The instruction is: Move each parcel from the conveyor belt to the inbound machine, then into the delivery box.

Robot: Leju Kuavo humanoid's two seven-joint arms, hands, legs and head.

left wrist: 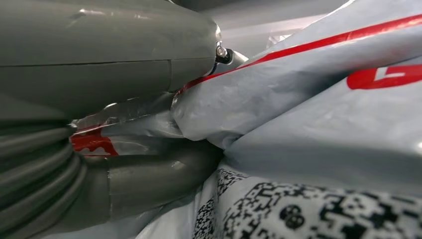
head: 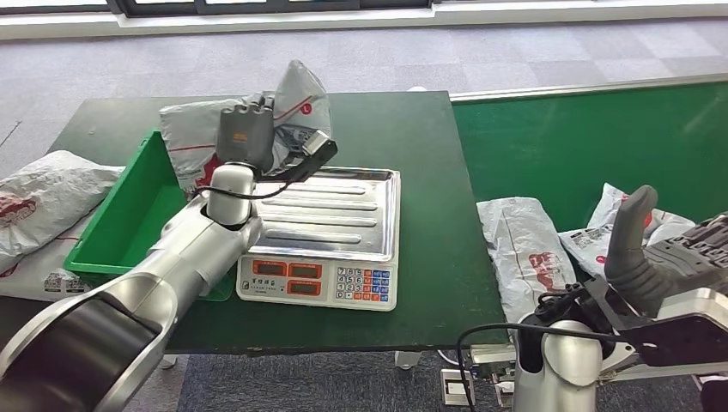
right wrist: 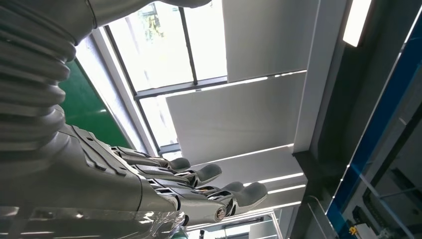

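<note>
Left hand (head: 245,129) gripping grey parcel (head: 296,103) above green bin (head: 129,215), right hand (right wrist: 199,184) empty, spread

The left hand (left wrist: 107,114) grips a grey plastic parcel (left wrist: 318,114), which takes up most of the frame. The thick grey thumb (left wrist: 109,55) presses on one side of a crumpled fold of the bag, and the darker fingers (left wrist: 154,181) close on the other side. Red stripes and red lettering run across the wrinkled plastic. A black-and-white printed code label (left wrist: 308,211) lies on the parcel, close to the camera and blurred.
</note>
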